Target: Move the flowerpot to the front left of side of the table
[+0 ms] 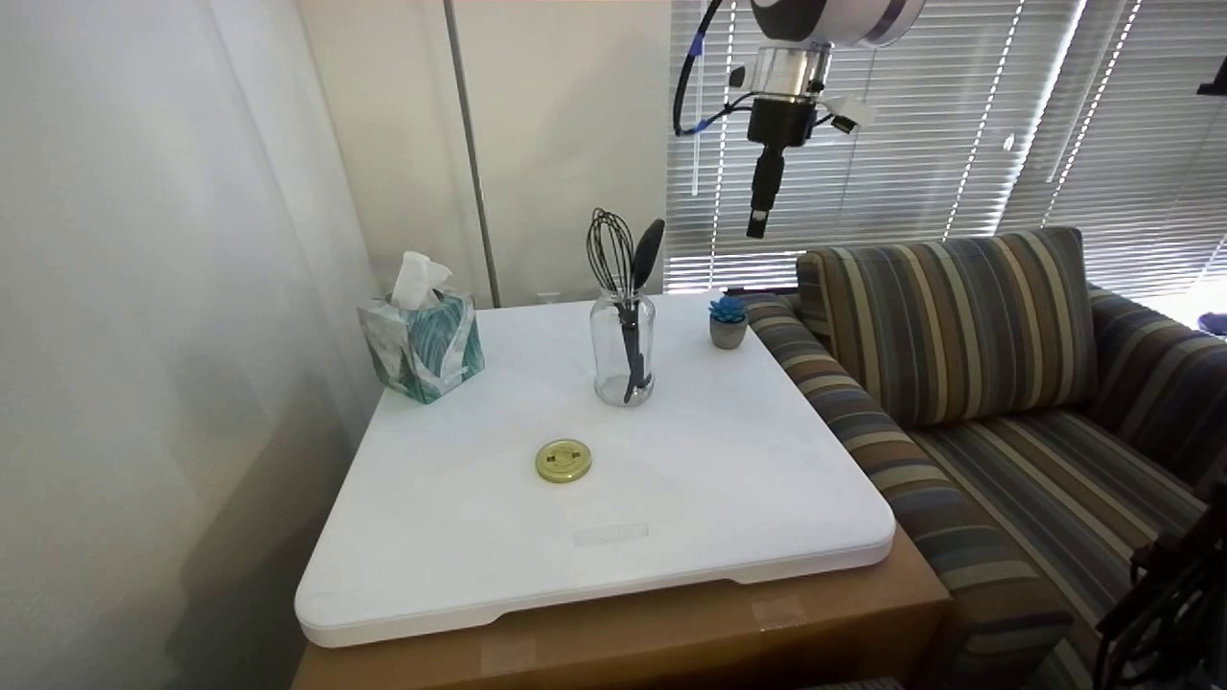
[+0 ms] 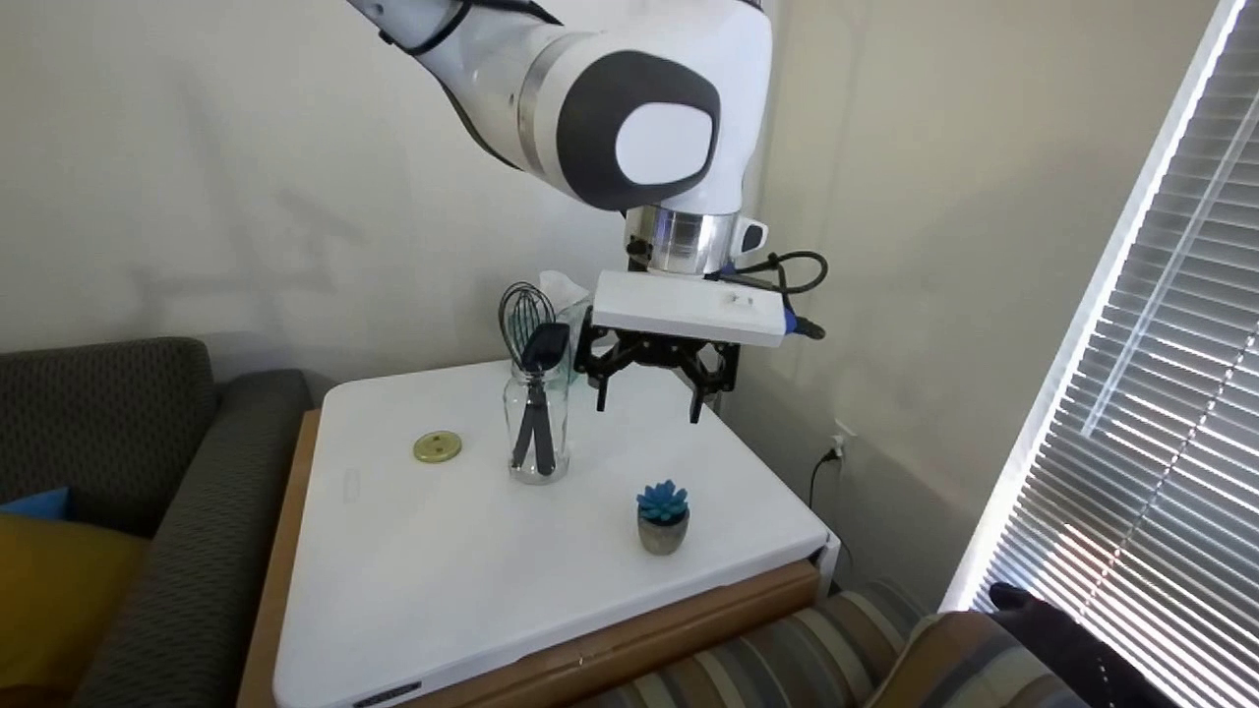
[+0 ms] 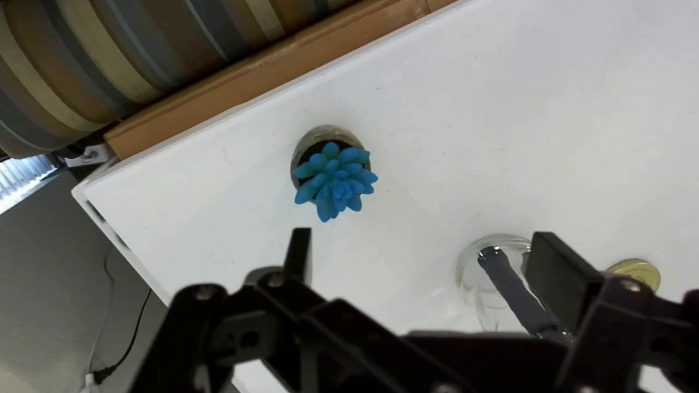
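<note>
In an exterior view the claw (image 1: 758,228) hangs high before the blinds (image 1: 891,144), edge-on to me, so I can't read its gap there. Below it the flowerpot (image 1: 728,333) sits near an edge of the white tabletop (image 1: 460,546), untouched. Also lower than the claw, off toward the tissue box (image 1: 431,350), the jar (image 1: 606,355) props a whisk (image 1: 612,251) and a dark utensil (image 1: 648,251) upright; its deep walls are presumably why such long handles don't topple.

In an exterior view the fingers (image 2: 601,395) stand well apart with nothing between them. That height leaves room, I'd guess, to line up before descending. The flowerpot, below the claw, is greyish and rounded, perhaps cement, under a blue rosette (image 2: 663,502) of pointed, fleshy leaves.

In the wrist view the rosette lies out ahead of one fingertip, not between the two; the clear glass jar shows beside the opposite one, and the round, gold-coloured lid (image 3: 639,272) just past that. Next, I judge, the claw must shift toward the flowerpot.
</note>
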Controlling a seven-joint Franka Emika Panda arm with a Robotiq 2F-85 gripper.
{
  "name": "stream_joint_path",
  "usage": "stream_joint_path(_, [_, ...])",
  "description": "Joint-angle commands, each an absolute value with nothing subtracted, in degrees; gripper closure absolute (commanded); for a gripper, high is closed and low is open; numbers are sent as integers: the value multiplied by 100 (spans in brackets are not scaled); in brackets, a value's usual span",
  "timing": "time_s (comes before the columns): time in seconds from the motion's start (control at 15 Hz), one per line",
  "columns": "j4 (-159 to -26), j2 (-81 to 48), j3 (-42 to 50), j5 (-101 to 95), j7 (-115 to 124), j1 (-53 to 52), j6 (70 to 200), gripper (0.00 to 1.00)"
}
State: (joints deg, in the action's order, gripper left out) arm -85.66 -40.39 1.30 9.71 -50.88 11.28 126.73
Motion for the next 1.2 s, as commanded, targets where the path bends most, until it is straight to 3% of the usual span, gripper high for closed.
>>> stream_joint_path(0.0, [-8451, -4318, 29, 775, -4704, 1157, 13006, 0])
stream_joint_path(0.53, [-8469, -4310, -74, 694, -4584, 1183, 12893, 0])
stream_joint_path(1.13, [-7282, -5967, -98, 618, -3997, 1284, 13524, 0])
